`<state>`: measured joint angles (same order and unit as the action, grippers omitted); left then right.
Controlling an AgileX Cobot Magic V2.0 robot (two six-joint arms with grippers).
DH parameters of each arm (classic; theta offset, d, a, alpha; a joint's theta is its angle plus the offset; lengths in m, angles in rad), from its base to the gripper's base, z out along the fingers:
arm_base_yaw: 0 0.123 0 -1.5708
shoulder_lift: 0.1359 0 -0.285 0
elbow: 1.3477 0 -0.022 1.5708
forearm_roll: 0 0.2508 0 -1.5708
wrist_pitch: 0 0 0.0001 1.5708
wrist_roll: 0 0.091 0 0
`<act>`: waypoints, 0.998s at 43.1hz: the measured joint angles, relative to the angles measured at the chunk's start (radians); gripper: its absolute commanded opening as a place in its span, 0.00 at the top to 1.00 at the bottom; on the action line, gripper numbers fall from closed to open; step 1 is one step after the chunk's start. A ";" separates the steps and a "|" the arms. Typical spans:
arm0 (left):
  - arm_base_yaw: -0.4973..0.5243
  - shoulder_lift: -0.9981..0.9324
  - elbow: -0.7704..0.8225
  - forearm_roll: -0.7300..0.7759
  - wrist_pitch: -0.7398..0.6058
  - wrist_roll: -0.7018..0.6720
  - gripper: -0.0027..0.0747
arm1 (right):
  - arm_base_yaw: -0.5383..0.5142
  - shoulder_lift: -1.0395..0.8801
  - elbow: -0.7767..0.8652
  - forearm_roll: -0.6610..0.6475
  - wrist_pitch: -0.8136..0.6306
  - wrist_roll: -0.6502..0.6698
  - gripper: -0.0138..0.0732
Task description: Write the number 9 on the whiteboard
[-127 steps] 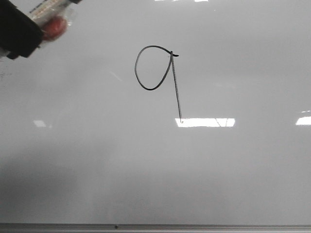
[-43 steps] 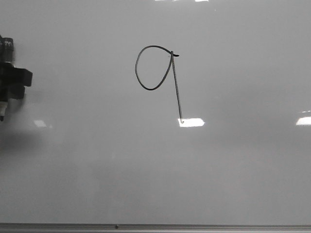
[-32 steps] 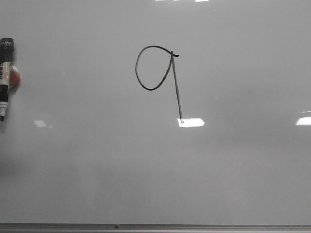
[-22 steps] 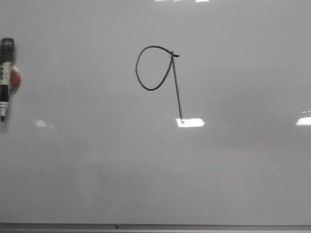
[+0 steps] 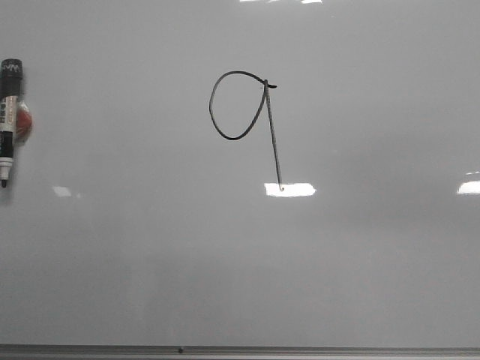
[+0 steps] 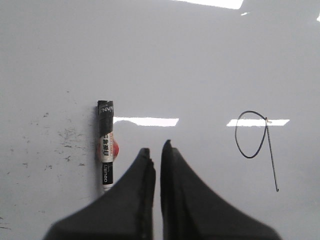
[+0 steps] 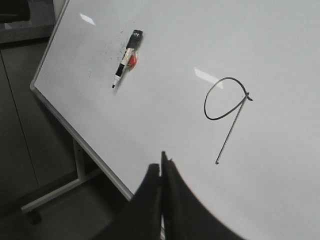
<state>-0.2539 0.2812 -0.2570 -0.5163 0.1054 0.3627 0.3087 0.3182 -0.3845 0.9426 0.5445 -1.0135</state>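
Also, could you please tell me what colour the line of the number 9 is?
Black. The number 9 shows best in the front view, on the pale grey whiteboard.

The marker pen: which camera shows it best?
The left wrist view: the marker pen lies whole and close, label readable. The front view cuts it at the edge; the right wrist view shows it small.

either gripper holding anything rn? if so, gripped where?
Nothing is held. The left gripper and right gripper are both shut and empty. The marker lies alone on the whiteboard, left of the number 9.
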 measured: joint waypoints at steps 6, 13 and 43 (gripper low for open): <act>0.000 -0.002 0.000 0.000 0.005 0.000 0.99 | 0.000 0.000 0.000 0.000 0.000 0.000 0.92; 0.000 -0.002 0.000 0.000 0.005 0.000 0.99 | 0.000 0.000 0.000 0.000 0.000 0.000 0.92; 0.029 -0.076 0.079 0.206 -0.009 -0.131 0.99 | 0.000 0.000 0.000 0.000 0.000 0.002 0.92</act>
<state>-0.2252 0.2052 -0.1784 -0.3103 0.0962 0.2320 0.3087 0.3182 -0.3845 0.9426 0.5445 -1.0116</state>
